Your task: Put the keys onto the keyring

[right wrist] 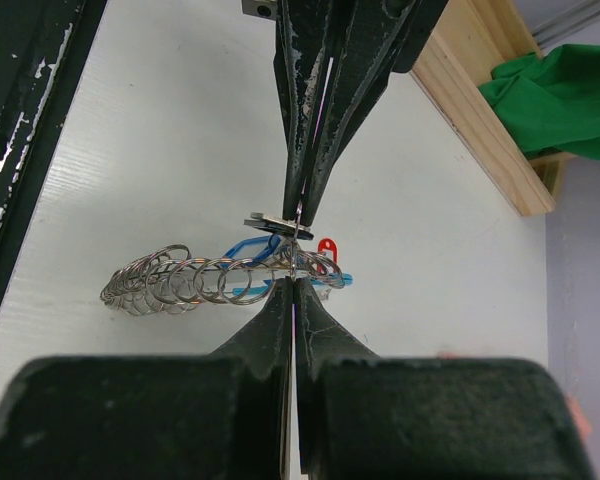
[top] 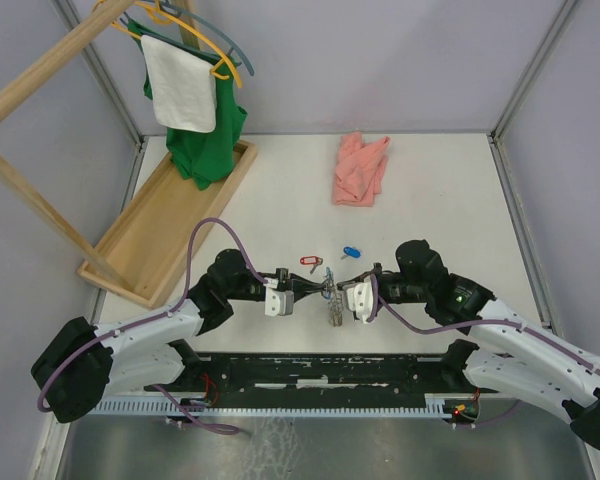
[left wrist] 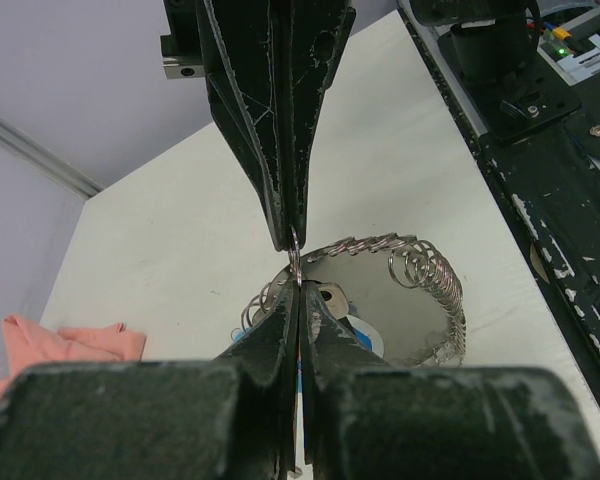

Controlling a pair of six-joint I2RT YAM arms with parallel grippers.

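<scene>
The keyring hangs well above the table between my two grippers. In the left wrist view the keyring is a loop strung with many small silver rings, with a light-blue tag and a silver key under it. My left gripper is shut on a thin ring of it. My right gripper is shut on a thin ring at the other side of the keyring. A red-tagged key and a blue-tagged key lie on the table just beyond the grippers.
A pink cloth lies at the back middle. A wooden tray stands at the left, with a green garment and a white towel on hangers over it. A black rail runs along the near edge.
</scene>
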